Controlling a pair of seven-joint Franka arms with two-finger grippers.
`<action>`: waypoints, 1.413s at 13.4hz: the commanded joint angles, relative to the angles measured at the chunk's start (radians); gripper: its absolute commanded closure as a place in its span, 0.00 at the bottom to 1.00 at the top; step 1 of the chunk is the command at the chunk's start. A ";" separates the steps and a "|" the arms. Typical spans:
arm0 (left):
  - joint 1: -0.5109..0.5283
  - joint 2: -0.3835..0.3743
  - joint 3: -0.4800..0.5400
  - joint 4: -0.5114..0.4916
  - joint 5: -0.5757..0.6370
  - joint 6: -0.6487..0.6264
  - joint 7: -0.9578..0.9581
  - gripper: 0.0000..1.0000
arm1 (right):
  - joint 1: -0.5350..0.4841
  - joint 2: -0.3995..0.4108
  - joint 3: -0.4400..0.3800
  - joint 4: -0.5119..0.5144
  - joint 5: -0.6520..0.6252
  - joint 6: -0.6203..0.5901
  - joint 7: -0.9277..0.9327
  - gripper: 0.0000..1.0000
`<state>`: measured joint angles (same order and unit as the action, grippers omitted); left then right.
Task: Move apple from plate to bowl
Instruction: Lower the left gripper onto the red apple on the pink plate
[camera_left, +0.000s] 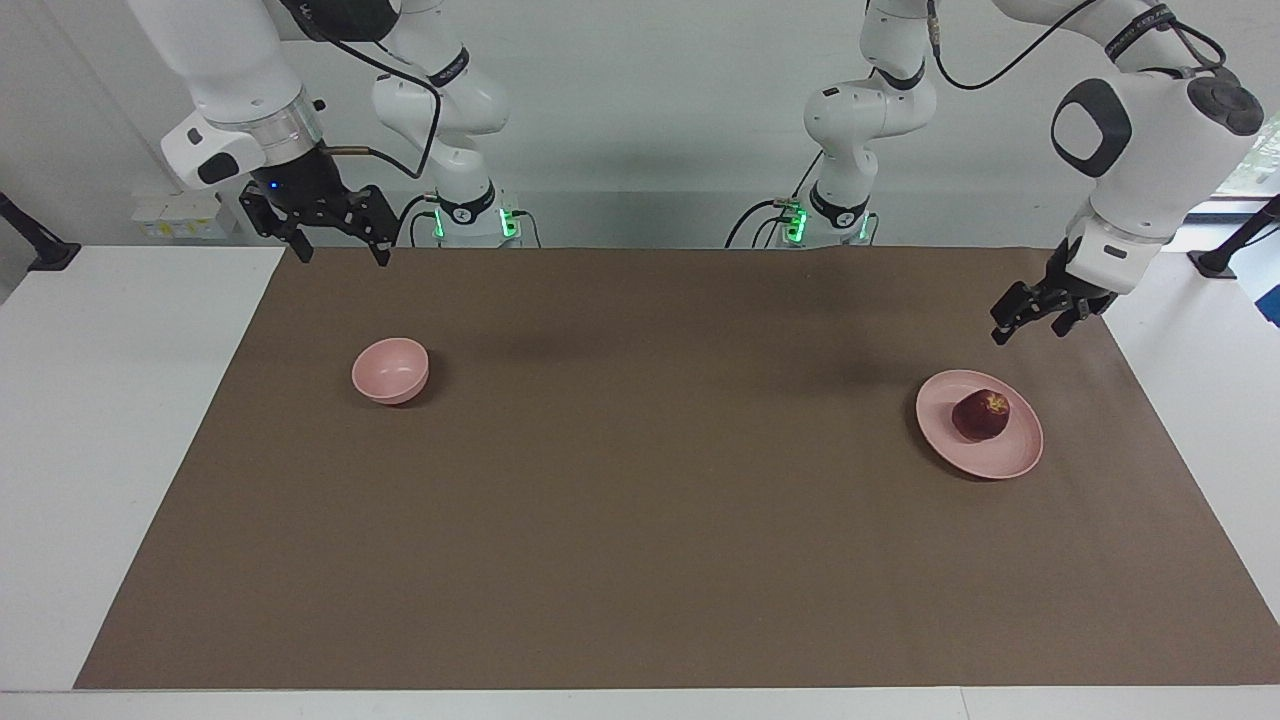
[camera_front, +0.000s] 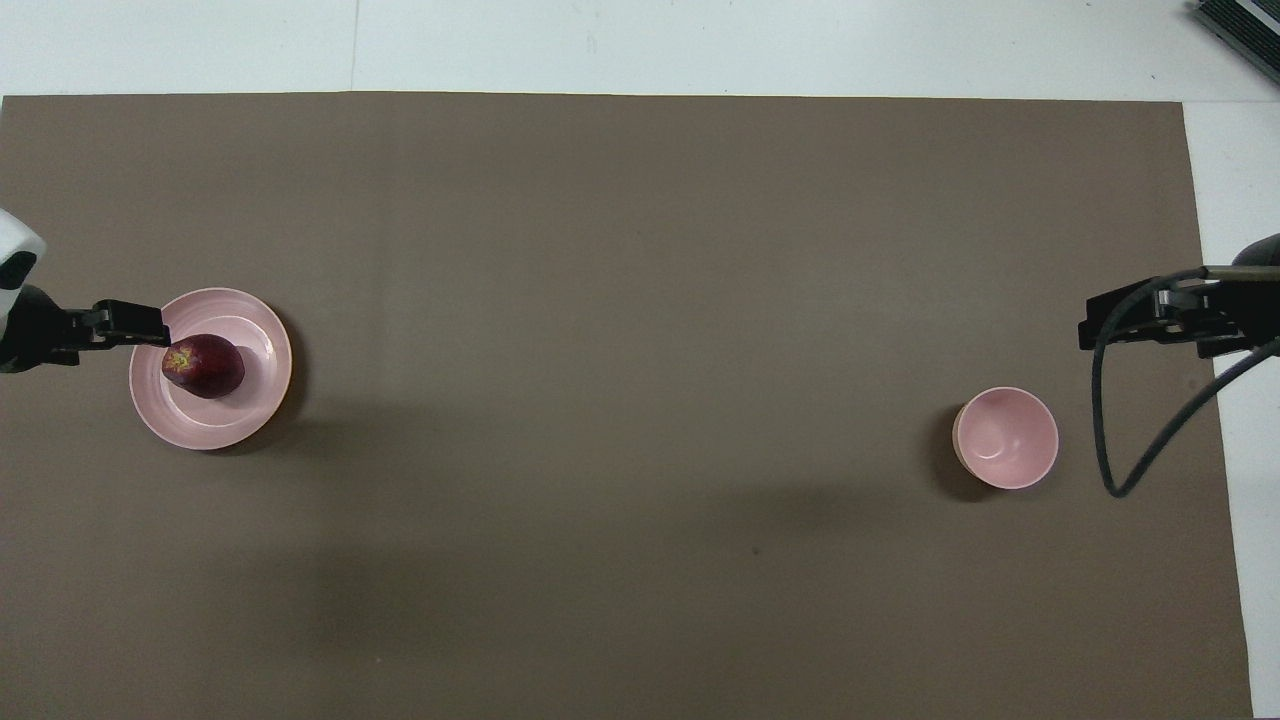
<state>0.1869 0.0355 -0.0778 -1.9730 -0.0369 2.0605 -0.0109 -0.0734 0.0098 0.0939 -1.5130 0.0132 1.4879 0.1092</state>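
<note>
- Resting on the plate (camera_left: 1012, 458), toward the left arm's end of the bench, is the apple (camera_left: 980, 415).
- Left end effector (camera_left: 1030, 322) hangs in the air near the plate, released, touching nothing.
- Bowl (camera_left: 390, 371) sits well apart, toward the right arm's end.
- Right end effector (camera_left: 340, 252) waits, released.

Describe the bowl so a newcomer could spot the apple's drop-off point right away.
Start with the brown mat covering the table, then go to the right arm's end. The bowl sits there alone, empty. It is small, deep and pale pink, unlike the wider flat pink plate holding the apple at the left arm's end.
</note>
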 joint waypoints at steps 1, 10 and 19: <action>0.019 0.069 -0.011 -0.050 0.014 0.105 0.006 0.00 | -0.011 -0.014 0.004 -0.012 0.014 -0.017 0.015 0.00; 0.037 0.129 -0.010 -0.138 0.014 0.274 0.009 0.00 | -0.011 -0.059 0.004 -0.087 0.013 0.000 0.006 0.00; 0.032 0.156 -0.011 -0.158 0.014 0.329 0.002 0.00 | 0.003 -0.083 0.010 -0.147 0.016 0.020 0.004 0.00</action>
<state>0.2150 0.2034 -0.0868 -2.1013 -0.0369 2.3653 -0.0061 -0.0689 -0.0367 0.1001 -1.6058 0.0138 1.4839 0.1094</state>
